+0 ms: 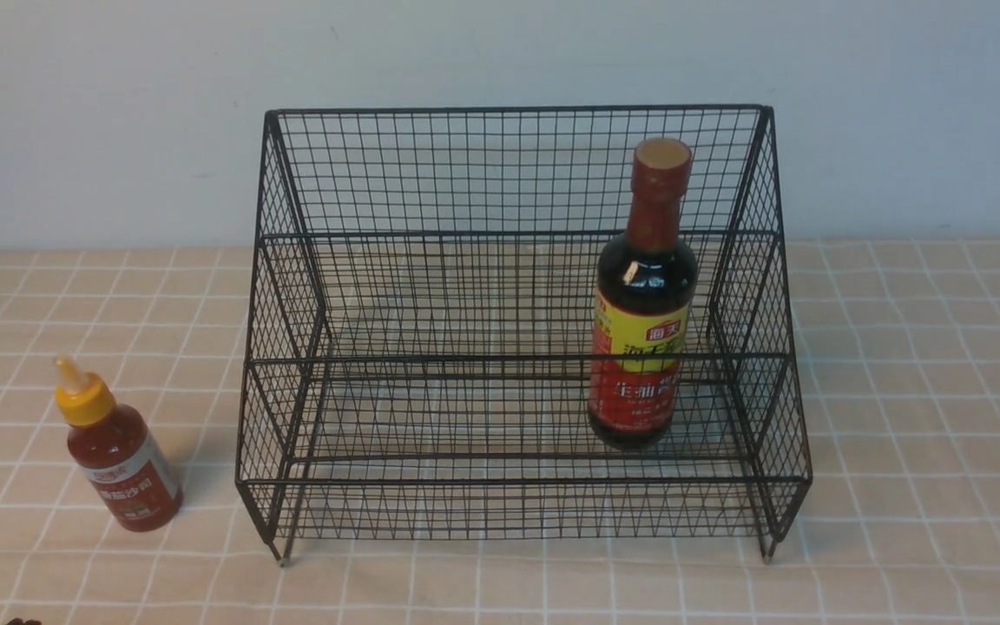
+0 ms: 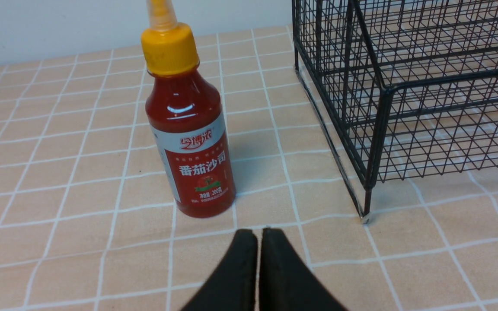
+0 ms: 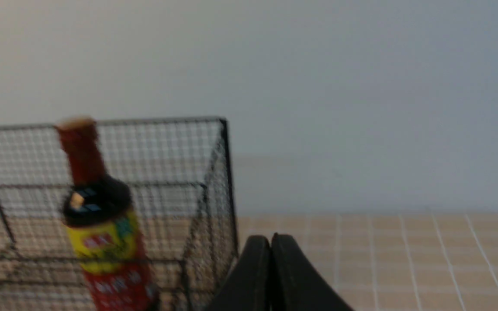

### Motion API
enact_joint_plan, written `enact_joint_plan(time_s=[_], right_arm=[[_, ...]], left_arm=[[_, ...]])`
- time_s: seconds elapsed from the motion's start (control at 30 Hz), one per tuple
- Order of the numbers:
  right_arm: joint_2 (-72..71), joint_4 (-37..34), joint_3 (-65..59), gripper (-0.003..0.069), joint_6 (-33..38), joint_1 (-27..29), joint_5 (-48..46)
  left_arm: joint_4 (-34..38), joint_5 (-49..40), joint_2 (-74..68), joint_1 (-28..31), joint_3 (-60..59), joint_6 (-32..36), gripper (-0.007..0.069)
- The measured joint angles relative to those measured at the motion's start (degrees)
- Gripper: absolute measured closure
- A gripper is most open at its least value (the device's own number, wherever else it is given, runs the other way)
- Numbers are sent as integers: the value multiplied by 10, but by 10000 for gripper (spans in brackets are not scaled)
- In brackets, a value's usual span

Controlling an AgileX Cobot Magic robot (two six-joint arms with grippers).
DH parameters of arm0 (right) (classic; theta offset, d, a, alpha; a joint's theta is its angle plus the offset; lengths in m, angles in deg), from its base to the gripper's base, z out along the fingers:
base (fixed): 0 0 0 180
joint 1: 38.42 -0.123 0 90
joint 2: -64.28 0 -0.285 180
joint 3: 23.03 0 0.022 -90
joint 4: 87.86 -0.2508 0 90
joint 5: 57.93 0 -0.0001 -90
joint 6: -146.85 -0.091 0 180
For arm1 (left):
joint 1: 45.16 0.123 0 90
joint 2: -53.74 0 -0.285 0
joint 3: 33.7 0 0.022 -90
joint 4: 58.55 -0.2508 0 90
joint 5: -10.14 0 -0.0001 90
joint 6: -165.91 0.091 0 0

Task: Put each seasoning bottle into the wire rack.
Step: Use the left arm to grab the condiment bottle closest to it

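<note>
The black wire rack (image 1: pixel 517 234) stands in the middle of the table. Upright on its lower tier, at the right, is the tall dark soy-sauce bottle (image 1: pixel 643 299) with a red-brown cap; the right wrist view shows this bottle (image 3: pixel 100 216) behind the mesh of the rack (image 3: pixel 225 172). The small red-sauce squeeze bottle (image 1: pixel 116 451) with a yellow nozzle cap stands on the cloth to the left of the rack. My left gripper (image 2: pixel 258 231) is shut and empty, a short way in front of that bottle (image 2: pixel 190 142). My right gripper (image 3: pixel 270 236) is shut and empty, beside the rack's right end.
A beige tablecloth (image 1: pixel 917 451) with a white grid covers the table. A plain pale wall (image 1: pixel 118 113) rises just behind the rack. The rack's front corner leg (image 2: pixel 365 211) stands close to the squeeze bottle in the left wrist view.
</note>
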Motion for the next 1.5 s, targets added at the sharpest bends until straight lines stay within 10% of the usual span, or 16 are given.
enact_joint_plan(time_s=[0.3,1.5], right_arm=[[-76,2,-224,672,0,91,35],[-86,7,-229,672,1,101,69]], left_arm=[[0,0,0,0,0,0,631],[0,0,0,0,0,0,631]])
